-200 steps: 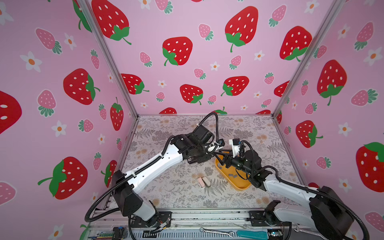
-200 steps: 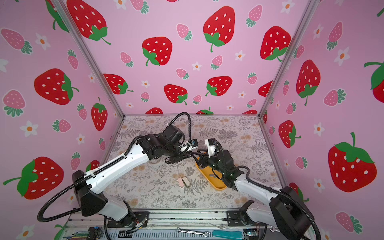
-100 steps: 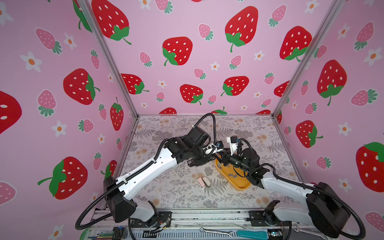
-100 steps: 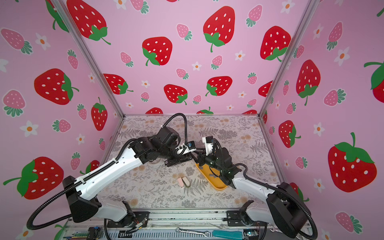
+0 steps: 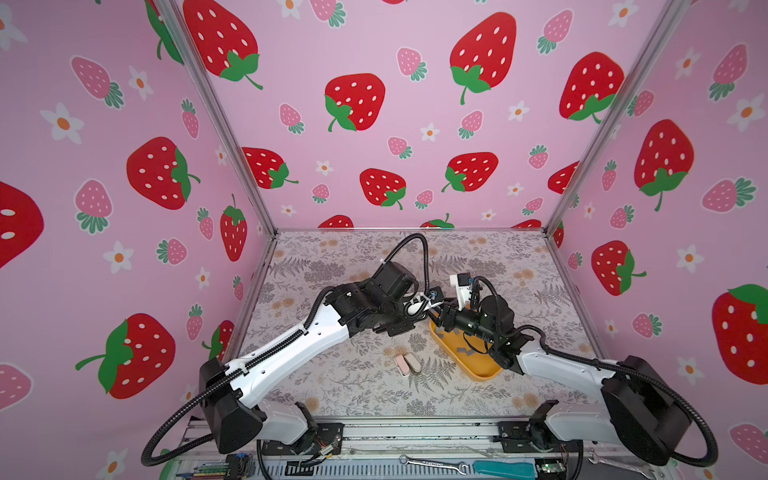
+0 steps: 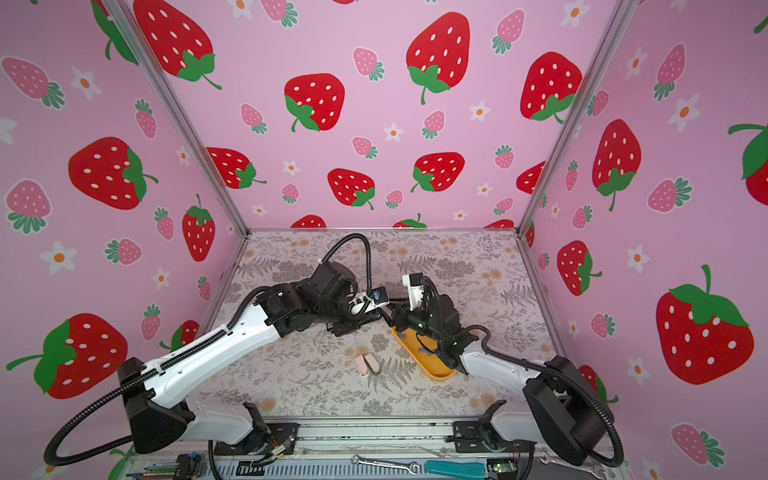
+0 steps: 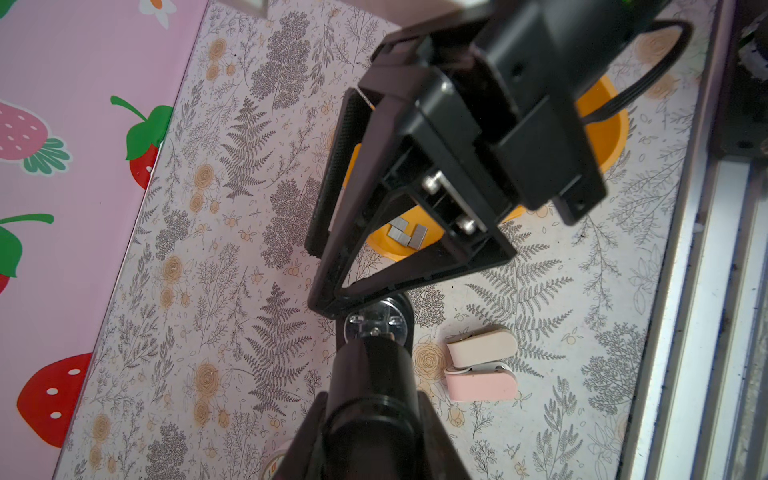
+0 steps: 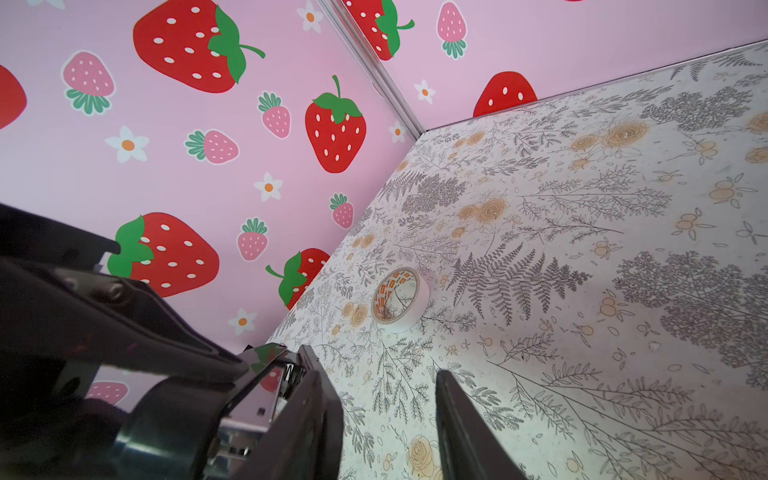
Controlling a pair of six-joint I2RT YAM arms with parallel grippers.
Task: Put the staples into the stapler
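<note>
Stapler [image 7: 370, 374], black, clamped in left fingers [image 7: 309, 440], chrome end facing right arm | right fingers [image 8: 316, 415] partly apart, empty, tips near that end | staples [image 7: 405, 237] loose in yellow tray [image 7: 604, 137] on worktop [image 7: 249, 332], below and wristward of right fingers, axes mixed; right arm nearer, likely dips to the tray next

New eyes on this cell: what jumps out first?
The strawberry wallpaper on all three walls. Then the left arm and right arm meeting mid-table above the far end of an orange tray holding grey staples, with a pink stapler and a beige stapler lying beside it.
</note>
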